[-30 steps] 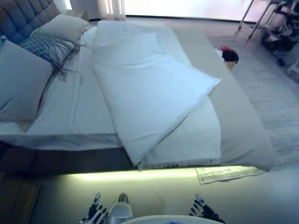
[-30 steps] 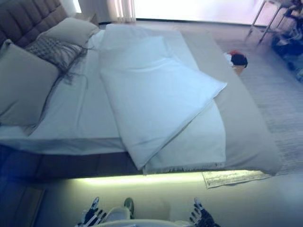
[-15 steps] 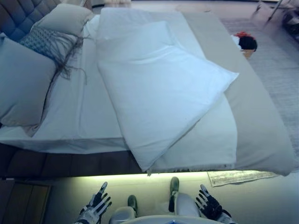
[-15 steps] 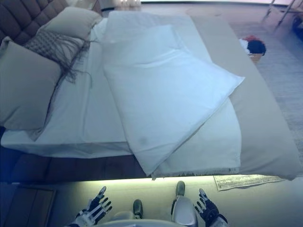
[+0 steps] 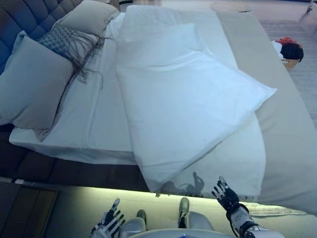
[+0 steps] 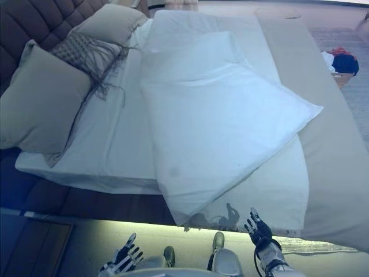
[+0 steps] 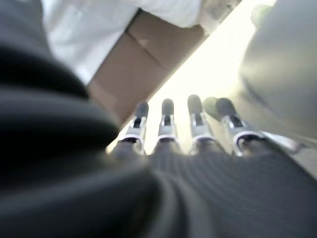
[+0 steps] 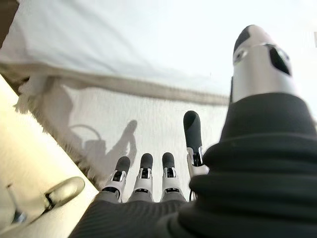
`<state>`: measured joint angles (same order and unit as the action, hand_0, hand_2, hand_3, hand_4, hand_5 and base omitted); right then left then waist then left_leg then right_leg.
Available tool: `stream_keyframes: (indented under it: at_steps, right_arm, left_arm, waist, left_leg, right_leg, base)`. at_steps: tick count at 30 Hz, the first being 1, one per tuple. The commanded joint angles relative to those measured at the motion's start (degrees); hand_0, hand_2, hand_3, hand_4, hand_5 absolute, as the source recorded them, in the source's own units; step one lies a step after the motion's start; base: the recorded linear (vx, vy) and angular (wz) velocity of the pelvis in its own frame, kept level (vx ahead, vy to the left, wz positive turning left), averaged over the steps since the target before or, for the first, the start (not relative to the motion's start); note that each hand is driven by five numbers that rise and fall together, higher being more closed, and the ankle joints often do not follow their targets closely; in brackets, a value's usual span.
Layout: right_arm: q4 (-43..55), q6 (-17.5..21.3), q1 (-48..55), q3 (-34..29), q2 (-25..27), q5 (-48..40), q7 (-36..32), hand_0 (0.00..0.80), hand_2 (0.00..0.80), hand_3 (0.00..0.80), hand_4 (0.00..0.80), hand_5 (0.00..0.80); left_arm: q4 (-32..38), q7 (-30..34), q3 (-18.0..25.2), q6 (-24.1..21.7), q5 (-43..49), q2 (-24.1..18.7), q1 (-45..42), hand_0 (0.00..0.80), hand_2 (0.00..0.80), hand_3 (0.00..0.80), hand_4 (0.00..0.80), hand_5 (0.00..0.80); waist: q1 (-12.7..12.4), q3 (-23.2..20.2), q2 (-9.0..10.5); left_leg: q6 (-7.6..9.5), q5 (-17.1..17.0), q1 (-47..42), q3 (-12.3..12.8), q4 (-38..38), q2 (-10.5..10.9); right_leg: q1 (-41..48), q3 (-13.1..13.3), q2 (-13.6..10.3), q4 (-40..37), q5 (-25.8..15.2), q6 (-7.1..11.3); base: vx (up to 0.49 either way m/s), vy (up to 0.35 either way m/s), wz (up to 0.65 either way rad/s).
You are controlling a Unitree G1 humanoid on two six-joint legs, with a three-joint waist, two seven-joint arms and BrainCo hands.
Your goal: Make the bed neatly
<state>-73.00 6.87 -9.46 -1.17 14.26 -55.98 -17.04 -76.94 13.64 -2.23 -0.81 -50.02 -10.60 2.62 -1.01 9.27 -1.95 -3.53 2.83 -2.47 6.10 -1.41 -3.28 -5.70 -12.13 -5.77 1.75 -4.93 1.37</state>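
The bed (image 5: 94,124) lies before me with a white duvet (image 5: 193,104) folded askew, one corner hanging over the near edge and another pointing to the right. A beige blanket (image 5: 282,124) lies under it on the right side. Pillows (image 5: 34,84) and a fringed cushion (image 5: 64,42) sit at the headboard on the left. My right hand (image 5: 227,196) is open, raised just below the duvet's hanging fringed edge (image 8: 59,129), apart from it. My left hand (image 5: 111,221) is open and well above the floor, away from the bed.
A dark bed base (image 5: 64,171) with a lit strip runs along the near side. A basket with clothes (image 5: 290,52) stands on the floor at the far right. A rug's edge (image 6: 311,245) lies under the blanket's corner.
The camera has moved closer to the bed. My right hand has moved toward the duvet's hanging edge. My left hand stays open.
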Motion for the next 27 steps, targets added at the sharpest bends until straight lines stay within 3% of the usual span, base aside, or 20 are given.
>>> stream_keyframes:
  at_steps: [1, 6, 14, 20, 27]
  right_arm:
    - [1.43, 2.68, -5.50, 1.03, 0.41, -2.02, -0.07, 0.000, 0.000, 0.000, 0.000, 0.000]
    - [3.42, -0.05, -15.44, 2.78, 2.50, -3.58, 2.71, 0.000, 0.000, 0.000, 0.000, 0.000]
    - [4.05, -4.54, -29.67, 7.27, 6.99, -4.09, 7.88, 0.000, 0.000, 0.000, 0.000, 0.000]
    - [2.60, -6.20, -35.41, 8.71, 9.63, -6.61, 9.46, 0.000, 0.000, 0.000, 0.000, 0.000]
    - [3.08, -6.61, -40.41, 9.96, 12.22, -6.22, 9.49, 0.000, 0.000, 0.000, 0.000, 0.000]
  left_arm:
    - [-0.59, 0.68, -1.63, 0.56, 3.11, -0.80, 1.66, 0.000, 0.000, 0.000, 0.000, 0.000]
    - [0.35, 2.17, -3.67, 0.75, -0.38, -1.09, 3.78, 0.000, 0.000, 0.000, 0.000, 0.000]
    - [3.93, 6.60, -6.73, -2.16, -13.55, -1.20, 11.25, 0.000, 0.000, 0.000, 0.000, 0.000]
    - [8.79, 8.55, -9.19, -4.19, -19.89, -0.19, 13.91, 0.000, 0.000, 0.000, 0.000, 0.000]
    - [13.53, 6.14, -10.13, -4.65, -23.17, -0.54, 13.66, 0.000, 0.000, 0.000, 0.000, 0.000]
  waist:
    - [-0.92, 1.56, 0.35]
    - [-1.54, 5.59, -0.45]
    - [-1.74, 13.53, -1.24]
    - [-2.60, 16.27, -2.28]
    - [-3.38, 18.17, -3.43]
  left_leg:
    - [1.86, -0.49, 5.03, 0.41, -3.99, 2.92]
    - [1.84, 0.26, 10.72, 0.68, -9.44, 2.99]
    - [2.92, 4.46, 26.00, 0.28, -25.57, 3.04]
    - [4.28, 9.00, 34.58, -0.29, -35.14, 2.95]
    - [5.09, 10.70, 41.48, -0.37, -42.20, 2.25]
  right_leg:
    - [1.71, -1.76, -4.99, 1.31, 1.14, 4.59]
    - [-2.03, -1.83, -6.61, 4.81, 1.79, 4.09]
    - [-17.02, 0.09, -8.47, 20.17, 5.99, 1.78]
    - [-26.17, 1.62, -9.18, 31.97, 10.57, 1.17]
    - [-33.38, 2.40, -9.22, 40.71, 13.12, -0.05]
  base:
    - [0.010, 0.011, 0.04]
    - [-0.146, 0.032, 0.03]
    - [-0.202, 0.036, 0.03]
    - [-0.072, 0.015, 0.01]
    - [-0.029, 0.000, 0.07]
